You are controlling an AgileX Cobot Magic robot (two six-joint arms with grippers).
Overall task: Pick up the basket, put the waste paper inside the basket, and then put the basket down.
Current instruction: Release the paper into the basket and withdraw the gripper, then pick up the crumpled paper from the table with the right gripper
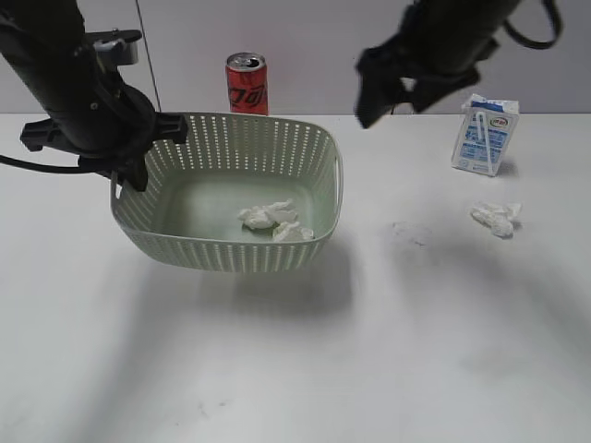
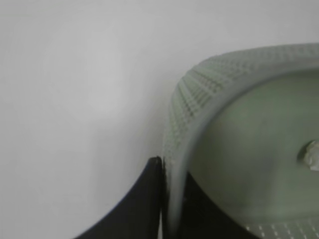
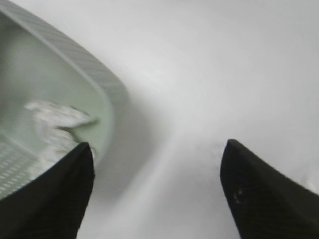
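The sage-green basket [image 1: 319,166] hangs tilted above the table, casting a shadow below. My left gripper [image 1: 138,161] is shut on its left rim; the left wrist view shows the jaws [image 2: 172,199] clamping the basket wall [image 2: 199,94]. Two white paper wads [image 1: 272,221] lie inside the basket and also show in the right wrist view [image 3: 55,119]. A third paper wad [image 1: 496,218] lies on the table at the right. My right gripper [image 1: 392,88] is open and empty, high above the table right of the basket [image 3: 94,74]; its jaws [image 3: 157,169] are wide apart.
A red soda can [image 1: 247,84] stands behind the basket. A blue-and-white milk carton [image 1: 485,135] stands at the back right, just behind the loose wad. The table [image 1: 295,369] is white.
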